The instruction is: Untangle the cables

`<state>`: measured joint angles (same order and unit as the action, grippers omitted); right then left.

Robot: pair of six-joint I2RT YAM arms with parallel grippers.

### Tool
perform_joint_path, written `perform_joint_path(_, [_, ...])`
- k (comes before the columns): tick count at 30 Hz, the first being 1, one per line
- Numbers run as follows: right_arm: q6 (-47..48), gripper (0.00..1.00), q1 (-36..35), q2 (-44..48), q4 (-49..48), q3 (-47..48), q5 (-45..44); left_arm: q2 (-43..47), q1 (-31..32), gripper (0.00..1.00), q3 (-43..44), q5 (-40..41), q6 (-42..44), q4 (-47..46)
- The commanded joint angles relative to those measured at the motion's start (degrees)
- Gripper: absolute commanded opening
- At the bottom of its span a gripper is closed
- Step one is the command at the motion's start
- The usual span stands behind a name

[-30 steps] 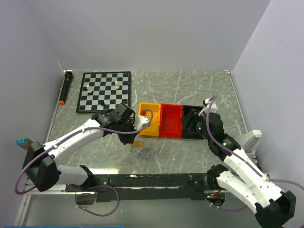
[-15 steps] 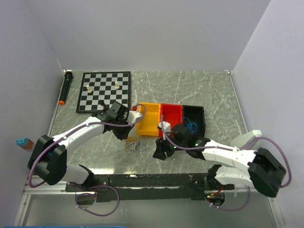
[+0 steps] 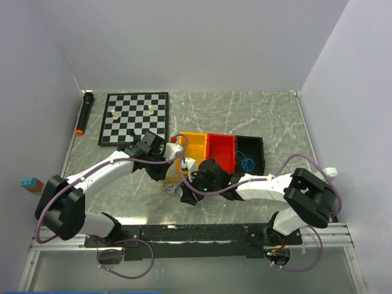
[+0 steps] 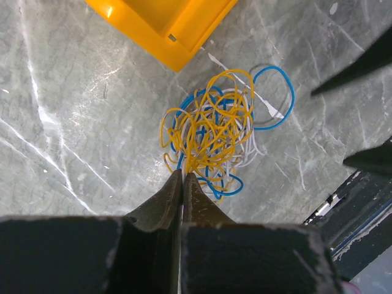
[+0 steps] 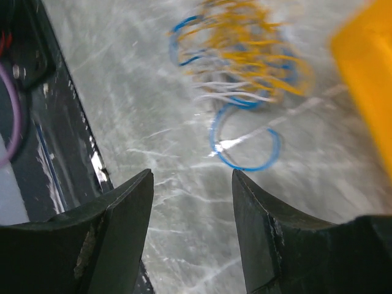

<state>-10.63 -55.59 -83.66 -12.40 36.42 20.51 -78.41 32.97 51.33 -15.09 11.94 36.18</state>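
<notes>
While the cables (image 4: 211, 128) lay as one knotted bunch on the table (image 4: 73, 122), just beside the corner of the yellow tray (image 4: 165, 24), you had the left jaws pressed together on yellow strands at the bunch's edge. The right jaws were spread wide with nothing between them, low near the loose blue loop (image 5: 245, 144). The step in hand looked like anchoring one side for a pull. Next, by my judgement, you needed to close the right jaws on that blue loop alone and draw it gently away.

You can see a chessboard (image 3: 138, 104) on the tabletop (image 3: 245, 116), a black pen (image 3: 84, 112) beside it, and a yellow bin (image 3: 196, 142), a red bin (image 3: 221, 153) and a black bin (image 3: 251, 146) in a row.
</notes>
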Motion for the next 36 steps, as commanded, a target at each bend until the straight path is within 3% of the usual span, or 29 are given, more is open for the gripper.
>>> perform_joint_path(1, [8.4, 0.62, -3.3, -1.6, -6.7, 0.8, -2.7, 1.4, -0.2, 0.04, -0.5, -0.9, 1.2, -0.9])
perform_joint_path(12, [12.6, 0.62, -3.7, -9.5, -6.9, 4.1, -5.8, -0.9, -0.3, 0.06, 0.0, -0.8, 0.8, -1.3])
perform_joint_path(18, [12.3, 0.57, -3.9, -12.2, -8.9, 4.5, -6.7, -1.6, -0.4, 0.06, 0.3, -0.9, 0.9, -0.9])
perform_joint_path(21, [12.3, 0.42, -4.1, -13.0, -7.4, 5.3, -6.4, -1.9, -0.5, 0.06, 1.0, -0.9, 0.8, -0.4])
perform_joint_path(25, [12.2, 0.11, -5.0, -12.4, -5.4, 4.6, -7.5, -1.6, -0.5, 0.06, 1.6, -0.1, 0.7, -0.1])
perform_joint_path(27, [11.8, 0.01, -5.9, -11.3, -4.6, 3.6, -9.4, -1.7, -0.5, 0.06, 1.8, 0.8, 0.8, 0.0])
perform_joint_path(36, [5.7, 0.0, -9.1, 3.1, 0.6, -2.5, -20.4, -2.7, -1.4, 0.05, 3.8, 7.2, 1.1, 1.3])
